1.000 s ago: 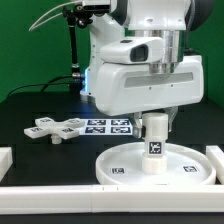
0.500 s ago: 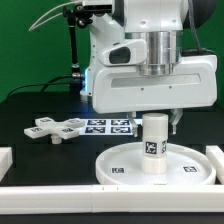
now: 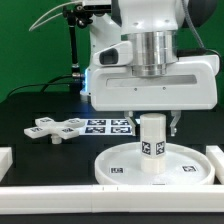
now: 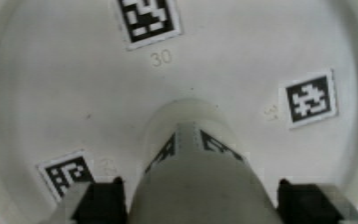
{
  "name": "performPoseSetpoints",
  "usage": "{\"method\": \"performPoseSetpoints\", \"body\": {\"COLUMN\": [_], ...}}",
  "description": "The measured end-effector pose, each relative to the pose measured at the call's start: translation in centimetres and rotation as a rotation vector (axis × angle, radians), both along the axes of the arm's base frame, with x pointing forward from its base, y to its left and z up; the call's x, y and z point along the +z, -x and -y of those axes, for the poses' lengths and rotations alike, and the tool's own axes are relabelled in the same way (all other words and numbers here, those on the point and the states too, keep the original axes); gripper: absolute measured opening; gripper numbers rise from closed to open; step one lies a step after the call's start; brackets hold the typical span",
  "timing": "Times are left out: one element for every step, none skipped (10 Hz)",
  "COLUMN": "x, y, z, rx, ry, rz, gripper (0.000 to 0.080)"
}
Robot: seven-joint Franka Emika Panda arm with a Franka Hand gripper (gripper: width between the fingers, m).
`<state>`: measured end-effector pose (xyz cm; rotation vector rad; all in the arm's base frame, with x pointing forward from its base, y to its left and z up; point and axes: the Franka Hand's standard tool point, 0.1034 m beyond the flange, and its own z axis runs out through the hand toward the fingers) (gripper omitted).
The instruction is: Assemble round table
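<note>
The large rimmed disc [image 3: 195,160] lies flat near the front of the black table. The short cylindrical post [image 3: 151,146] stands upright on its centre, with a square tag facing the camera. My gripper [image 3: 152,122] comes straight down from above and is shut on the post's upper part. In the wrist view the post [image 4: 202,165] runs between the two dark fingers [image 4: 101,200], with the tagged disc [image 4: 87,90] below it. The flat lobed cross piece [image 3: 55,129] lies on the table at the exterior view's left, apart from the gripper.
The marker board [image 3: 110,125] lies behind the disc, beside the cross piece. White rails [image 3: 60,187] edge the table at the front and at both sides. A dark stand with a cable [image 3: 72,60] rises at the back left.
The hand has turned about its upright axis, carrying the post round with it on the disc's centre; the post's tag has shifted slightly toward the exterior view's left. The disc and cross piece stay put.
</note>
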<state>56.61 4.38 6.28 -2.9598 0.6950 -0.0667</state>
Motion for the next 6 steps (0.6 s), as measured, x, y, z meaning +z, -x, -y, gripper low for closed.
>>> {"method": "performPoseSetpoints", "body": {"x": [0.0,0.0,-0.1,-0.1,0.0,0.0], "y": [0.0,-0.1,-0.1,-0.1,0.0,-0.1], "z": [0.1,0.2,-0.1,-0.7,-1.0,-1.1], "rx": [-0.147,-0.262,-0.407,-0.514,-0.599,-0.717], "ry": [-0.036,-0.069,-0.097,-0.106,-0.115,-0.134], "rz": [-0.015,-0.027,-0.038,-0.048,-0.069,-0.098], "gripper": [0.0415,0.0415,0.0415,0.0415,0.0415,0.0415]}}
